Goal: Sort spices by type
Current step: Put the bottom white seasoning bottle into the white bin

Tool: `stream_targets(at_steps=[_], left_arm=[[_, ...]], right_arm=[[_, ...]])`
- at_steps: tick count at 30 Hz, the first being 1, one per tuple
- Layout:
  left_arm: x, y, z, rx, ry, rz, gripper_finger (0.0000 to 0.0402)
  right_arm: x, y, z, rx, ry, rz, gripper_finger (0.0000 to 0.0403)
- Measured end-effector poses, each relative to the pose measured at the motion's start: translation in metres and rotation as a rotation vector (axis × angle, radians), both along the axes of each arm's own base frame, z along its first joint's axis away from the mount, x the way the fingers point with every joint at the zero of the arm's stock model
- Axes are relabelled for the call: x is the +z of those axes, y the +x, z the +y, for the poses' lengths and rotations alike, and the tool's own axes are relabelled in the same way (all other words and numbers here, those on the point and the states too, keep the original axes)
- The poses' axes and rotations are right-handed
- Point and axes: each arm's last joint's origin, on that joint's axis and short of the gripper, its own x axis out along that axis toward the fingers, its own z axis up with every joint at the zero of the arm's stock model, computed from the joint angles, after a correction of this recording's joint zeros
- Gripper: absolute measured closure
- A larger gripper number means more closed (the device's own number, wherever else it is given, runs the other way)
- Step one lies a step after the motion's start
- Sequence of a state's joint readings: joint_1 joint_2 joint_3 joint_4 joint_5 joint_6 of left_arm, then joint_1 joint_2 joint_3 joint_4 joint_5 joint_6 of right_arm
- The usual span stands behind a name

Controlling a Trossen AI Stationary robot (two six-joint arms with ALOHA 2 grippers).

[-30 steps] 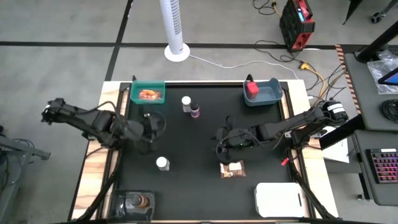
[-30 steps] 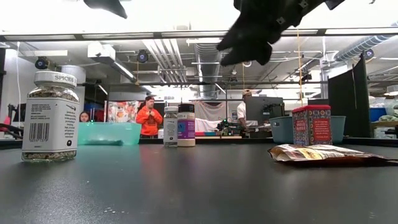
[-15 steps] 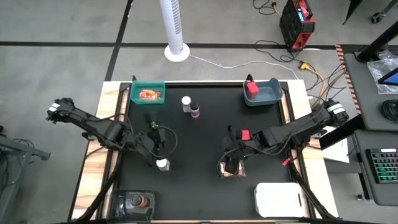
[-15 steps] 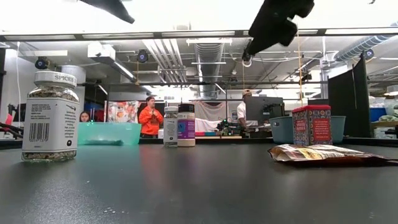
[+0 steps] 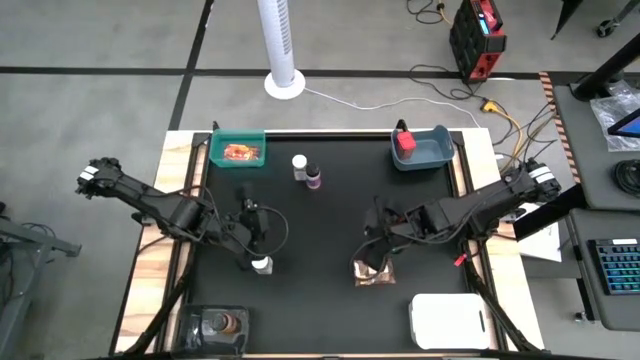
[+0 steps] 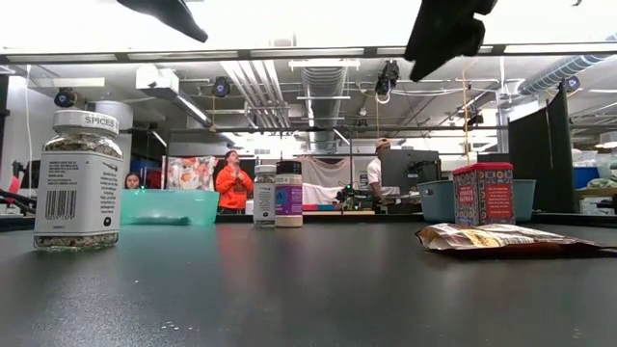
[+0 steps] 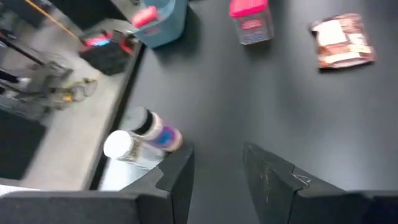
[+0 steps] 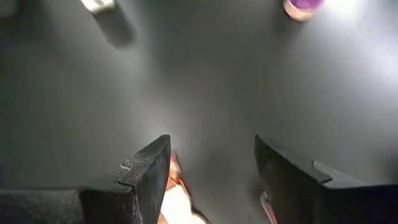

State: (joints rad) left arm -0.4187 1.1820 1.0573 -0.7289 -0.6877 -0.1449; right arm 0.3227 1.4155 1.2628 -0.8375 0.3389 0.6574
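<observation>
A white-capped spice jar (image 5: 262, 265) stands near the table's left front. A white-capped and a black-capped bottle stand upright side by side at the far middle. A brown flat packet (image 5: 373, 272) lies flat at centre right. A red box (image 6: 484, 193) stands on the table beside it. My left gripper (image 5: 262, 228) hovers open just beyond the jar, with nothing between its fingers (image 7: 177, 177). My right gripper (image 5: 377, 242) hangs open above the packet, whose edge (image 8: 177, 193) shows below its fingers.
A teal bin (image 5: 238, 151) at the far left holds an orange packet. A blue-grey bin (image 5: 420, 148) at the far right holds a red box. A white tray (image 5: 447, 320) and a clear tray (image 5: 215, 325) with small jars sit at the near edge.
My left gripper has gone toward the table's near edge, closer to the white-capped jar. My right gripper has risen and tipped its fingers more steeply down, now over the brown packet. The jars, packet and red box have stayed in place.
</observation>
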Motion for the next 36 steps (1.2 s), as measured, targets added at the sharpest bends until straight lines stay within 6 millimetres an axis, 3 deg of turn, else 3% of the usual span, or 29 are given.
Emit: stream_targets(at_steps=[6,14,19,23,31,36], left_arm=[[-0.005,-0.001,-0.004,-0.074,-0.139,0.068,0.028],[-0.011,-0.007,-0.01,-0.08,-0.482,0.18,0.028],[-0.013,-0.012,-0.01,-0.05,-0.545,0.255,0.0271],[-0.014,-0.014,-0.01,-0.036,-0.55,0.278,0.0233],[-0.016,-0.012,-0.013,-0.083,-0.52,0.304,0.0108],[-0.026,-0.007,-0.022,-0.157,-0.485,0.379,0.0071]], right_arm=[[-0.004,-0.01,-0.003,-0.07,0.016,0.106,0.0182],[-0.007,-0.017,-0.004,-0.092,0.048,0.187,0.0182],[-0.007,-0.017,-0.004,-0.064,0.031,0.19,0.0183],[-0.007,-0.017,-0.004,-0.059,0.023,0.189,0.0183],[-0.007,-0.017,-0.004,-0.059,0.022,0.187,0.0184],[-0.007,-0.017,-0.004,-0.06,0.021,0.188,0.0183]])
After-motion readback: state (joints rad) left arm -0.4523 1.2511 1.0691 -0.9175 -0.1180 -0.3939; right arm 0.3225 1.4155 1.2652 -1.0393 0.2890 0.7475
